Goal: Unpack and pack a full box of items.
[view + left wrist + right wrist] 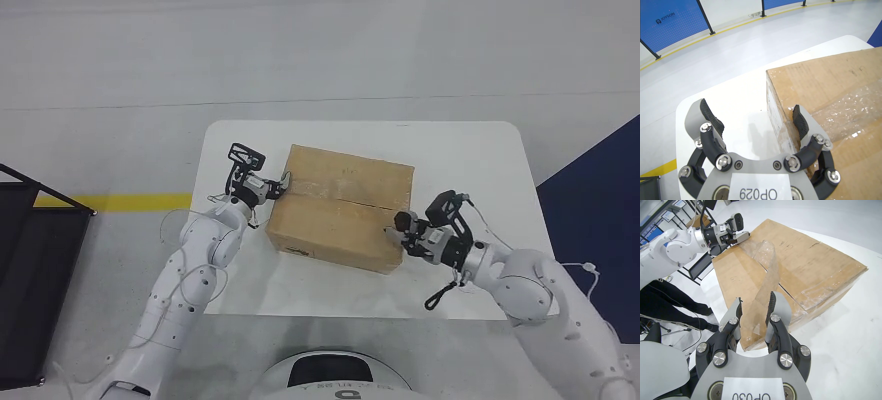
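A closed brown cardboard box (340,205) lies in the middle of the white table (470,160). Clear tape runs along its top seam. My left gripper (258,182) is open at the box's left end. One of its fingers (800,123) rests on the top edge of the box (829,79) and the other hangs over the table. My right gripper (405,228) is at the box's right end, narrowly open. A peeled-up strip of tape (769,277) rises off the seam and passes between its fingers, against one pad (771,303).
Bare table (838,351) surrounds the box, widest to its right. A black rack (30,260) stands on the floor left of the table. Blue partition panels (668,24) stand farther off.
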`<state>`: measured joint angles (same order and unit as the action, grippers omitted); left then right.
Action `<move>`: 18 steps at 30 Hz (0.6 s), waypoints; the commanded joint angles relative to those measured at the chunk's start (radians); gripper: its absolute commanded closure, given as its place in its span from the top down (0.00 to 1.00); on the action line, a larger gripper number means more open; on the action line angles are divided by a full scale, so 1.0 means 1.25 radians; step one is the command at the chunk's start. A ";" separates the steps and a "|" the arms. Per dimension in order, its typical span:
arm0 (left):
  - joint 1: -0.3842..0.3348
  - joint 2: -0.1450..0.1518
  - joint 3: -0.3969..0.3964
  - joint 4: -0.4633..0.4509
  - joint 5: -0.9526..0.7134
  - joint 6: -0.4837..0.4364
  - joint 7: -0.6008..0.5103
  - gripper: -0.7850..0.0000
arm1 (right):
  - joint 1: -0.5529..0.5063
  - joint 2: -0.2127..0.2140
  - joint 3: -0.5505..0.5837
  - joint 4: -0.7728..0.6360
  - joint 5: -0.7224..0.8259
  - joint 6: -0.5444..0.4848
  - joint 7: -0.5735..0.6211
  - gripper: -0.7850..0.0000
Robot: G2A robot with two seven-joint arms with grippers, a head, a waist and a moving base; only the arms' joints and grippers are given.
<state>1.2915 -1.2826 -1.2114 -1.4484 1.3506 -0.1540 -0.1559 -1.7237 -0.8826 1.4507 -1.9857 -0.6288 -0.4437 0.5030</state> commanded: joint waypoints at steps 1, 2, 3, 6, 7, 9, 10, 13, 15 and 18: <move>0.000 0.000 0.000 0.000 0.000 0.000 0.000 1.00 | -0.009 -0.002 -0.003 -0.007 -0.018 0.015 -0.017 0.12; 0.000 0.000 0.000 0.000 0.000 0.000 0.000 1.00 | -0.012 -0.002 -0.004 -0.007 -0.017 0.014 -0.029 0.00; 0.000 0.000 0.000 0.000 0.000 0.000 0.000 1.00 | -0.015 -0.003 -0.001 -0.001 -0.012 0.014 -0.044 0.00; 0.000 0.000 0.000 0.000 0.000 0.000 0.000 1.00 | -0.021 -0.004 0.016 0.015 0.020 -0.005 -0.075 0.00; 0.000 0.000 0.000 0.000 0.000 0.000 0.000 1.00 | -0.024 -0.004 0.023 0.020 0.032 -0.010 -0.078 0.00; 0.000 0.000 0.000 0.000 0.000 0.000 0.000 1.00 | -0.023 -0.004 0.038 0.028 0.060 -0.010 -0.074 0.00; 0.000 0.000 0.000 0.000 0.000 0.000 0.000 1.00 | -0.019 -0.003 0.044 0.030 0.070 -0.009 -0.066 0.00; 0.000 0.000 0.000 0.000 0.000 0.000 0.000 1.00 | 0.000 -0.002 0.053 0.046 0.110 0.001 -0.021 0.00; 0.000 0.000 0.000 0.000 0.000 0.000 0.000 1.00 | 0.019 -0.001 0.053 0.055 0.137 0.027 0.035 0.11; 0.000 0.000 0.000 0.000 0.000 0.000 0.000 1.00 | 0.042 0.000 0.059 0.074 0.181 0.040 0.081 0.32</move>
<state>1.2915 -1.2826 -1.2114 -1.4483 1.3506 -0.1540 -0.1560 -1.6800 -0.8835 1.5210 -1.9016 -0.4247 -0.3976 0.5840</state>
